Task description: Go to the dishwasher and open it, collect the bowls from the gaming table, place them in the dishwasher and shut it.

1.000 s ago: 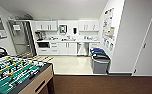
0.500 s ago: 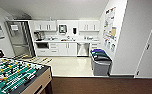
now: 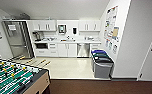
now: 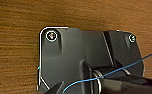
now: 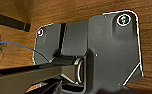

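Note:
The dishwasher [image 3: 83, 49] is the steel-fronted unit set among white lower cabinets in the kitchenette at the far end of the room, and its door is shut. It stands well ahead of me across a pale floor. The bowls are out of view, but the gaming table is in view at the near left. In both wrist views, parts of my arms hang over a brown wood-grain floor.
A table-football table [image 3: 15, 78] fills the near left corner. Grey bins [image 3: 101, 64] with blue and green lids stand against the right wall. A steel fridge [image 3: 18, 40] stands at the back left. A dark carpet strip [image 3: 104, 87] lies in front of me.
The whole head view has shifted slightly. The table-football table takes up less of the view and the kitchenette sits a little nearer, so the camera has moved forward.

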